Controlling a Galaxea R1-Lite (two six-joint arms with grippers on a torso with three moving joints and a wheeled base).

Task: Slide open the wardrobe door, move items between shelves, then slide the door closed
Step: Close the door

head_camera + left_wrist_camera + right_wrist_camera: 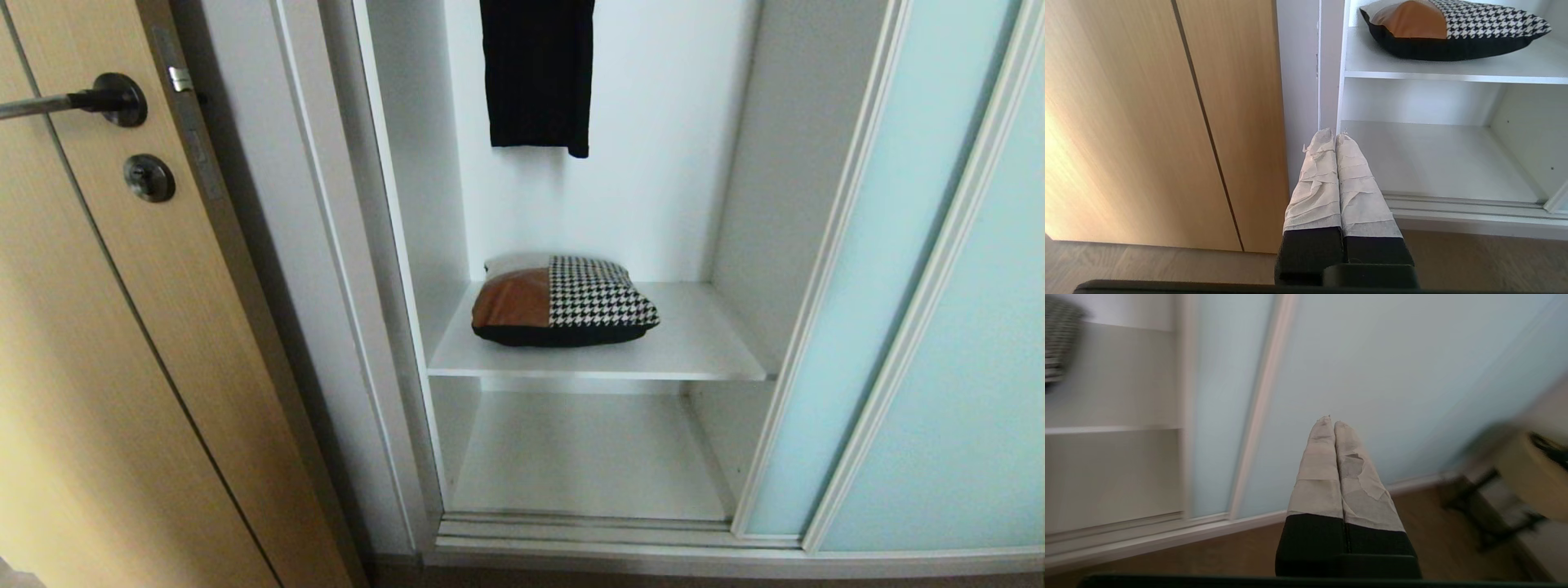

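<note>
Head view: sliding wardrobe door point(865, 269) slid aside at right, cushion point(563, 302) lying on upper shelf point(702, 343); left gripper point(1336, 134) and right gripper point(1329, 421) both pressed together, holding nothing.

A tan-brown, black and houndstooth cushion point(563, 302) is lying on a white shelf point(702, 347), a black garment point(537, 73) is hanging above, and the pale blue-green sliding door point(865, 269) is gleaming beside them.

The head camera looks down into the open wardrobe. Both wrist cameras sit well above the floor; the left shares the cushion point(563, 302) and shelves point(694, 347), the right faces the sliding wardrobe door point(1392, 375).
</note>
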